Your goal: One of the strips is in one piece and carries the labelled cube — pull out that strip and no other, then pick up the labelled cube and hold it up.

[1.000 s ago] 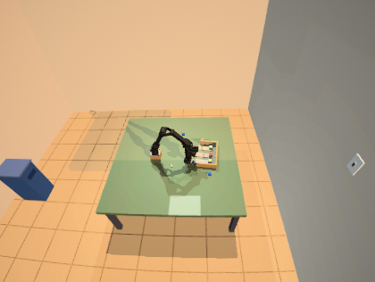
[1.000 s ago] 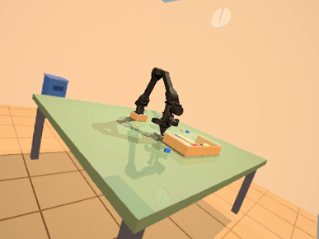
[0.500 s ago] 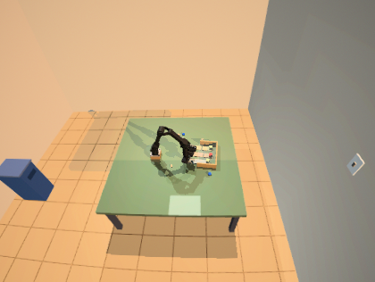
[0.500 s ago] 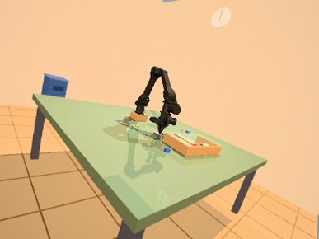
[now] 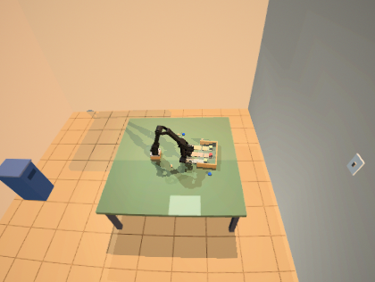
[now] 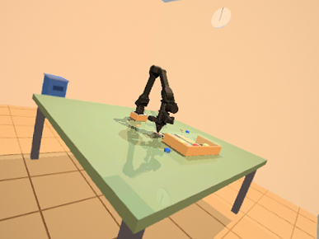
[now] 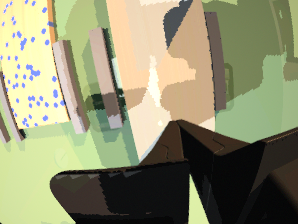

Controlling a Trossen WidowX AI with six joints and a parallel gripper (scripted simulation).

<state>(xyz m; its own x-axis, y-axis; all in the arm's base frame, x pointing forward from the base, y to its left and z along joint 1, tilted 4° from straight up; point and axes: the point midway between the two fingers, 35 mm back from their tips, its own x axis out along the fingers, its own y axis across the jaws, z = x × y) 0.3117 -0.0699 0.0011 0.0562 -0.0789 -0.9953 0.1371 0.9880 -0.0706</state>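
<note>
On the green bench (image 5: 147,187) (image 6: 108,147), one orange tray (image 5: 217,153) (image 6: 203,151) and one black arm (image 5: 171,133) (image 6: 166,88). In the tray, three strips to count from the top: one yellowish strip (image 5: 196,147), one pink strip (image 5: 199,155), one whitish strip (image 5: 195,161). Near the ends of the strips, three little cubes: one red cube (image 5: 210,154) and two yellowish ones. Outside the tray, two blue cubes, one at each side. Too small to read any label, so cannot tell which strip or cube is the right one.

Up close, two wide strips: one yellow with blue dots (image 7: 30,65), one plain and pale (image 7: 140,65). Beside them, five thin brown-grey rails.

Claw (image 5: 183,160) (image 6: 159,133) (image 7: 176,127) pinched shut on the near end of the plain pale strip. Tips at the near end of the plain pale strip, low by the tray's open side. Dotted strip off to the left in the wrist view, apart from the claw.

All three strips in the tray lying flat, side by side, long way running from the open side toward the far wall. In the wrist view, long way of the plain strip going up and away from the tips, with a small lean.
</note>
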